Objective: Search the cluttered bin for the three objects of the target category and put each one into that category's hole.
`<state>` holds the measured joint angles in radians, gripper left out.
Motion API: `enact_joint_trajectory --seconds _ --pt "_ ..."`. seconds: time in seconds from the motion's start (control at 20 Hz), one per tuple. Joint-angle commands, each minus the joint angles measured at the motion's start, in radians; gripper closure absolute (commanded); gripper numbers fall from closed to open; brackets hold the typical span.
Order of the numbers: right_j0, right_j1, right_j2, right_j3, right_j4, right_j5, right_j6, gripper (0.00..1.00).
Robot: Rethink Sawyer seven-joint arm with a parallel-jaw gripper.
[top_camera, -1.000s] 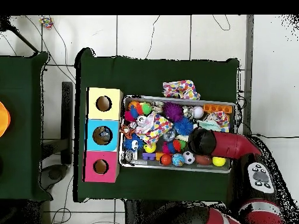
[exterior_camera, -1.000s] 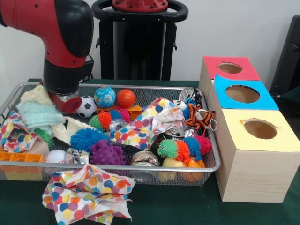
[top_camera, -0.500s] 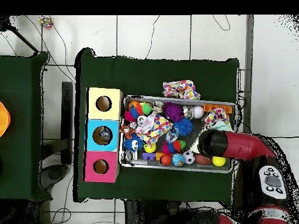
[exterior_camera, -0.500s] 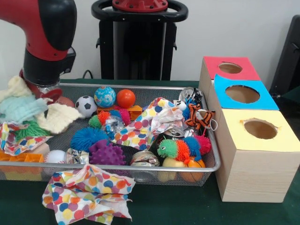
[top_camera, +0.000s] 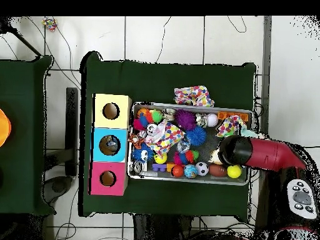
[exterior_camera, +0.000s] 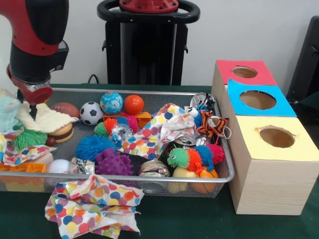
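The cluttered bin, a silver wire-mesh basket (exterior_camera: 149, 178), is full of balls, spiky toys, cans and cloths; it also shows in the overhead view (top_camera: 187, 105). My gripper (exterior_camera: 31, 110) hangs over the basket's left end, shut on a cream and pale teal knitted cloth (exterior_camera: 47, 121) that drapes past the basket's left side. In the overhead view the red arm (top_camera: 262, 155) covers the gripper. The category's hole (exterior_camera: 257, 99) is in the blue top of the middle wooden box, far right of the gripper, and shows in the overhead view too (top_camera: 110, 145).
The red-topped box (exterior_camera: 261, 74) and the yellow-topped box (exterior_camera: 294, 149) flank the blue one. A polka-dot cloth (exterior_camera: 92, 204) lies on the green table in front of the basket. A toy burger (exterior_camera: 62, 133), a brown football (exterior_camera: 65, 108) and a soccer ball (exterior_camera: 91, 112) lie near the gripper.
The arm has moved toward the basket's left end in the front view, carrying the knitted cloth with it. This uncovered the toy burger and the brown football.
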<state>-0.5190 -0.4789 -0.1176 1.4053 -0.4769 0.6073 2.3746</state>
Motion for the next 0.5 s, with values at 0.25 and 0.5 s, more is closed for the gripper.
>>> enact_joint_trajectory --seconds 0.25,0.5 --pt "-0.046 0.0 0.088 0.027 0.048 0.124 -0.097 0.0" --pt "-0.12 0.023 0.175 0.175 0.254 0.119 0.05 0.0"
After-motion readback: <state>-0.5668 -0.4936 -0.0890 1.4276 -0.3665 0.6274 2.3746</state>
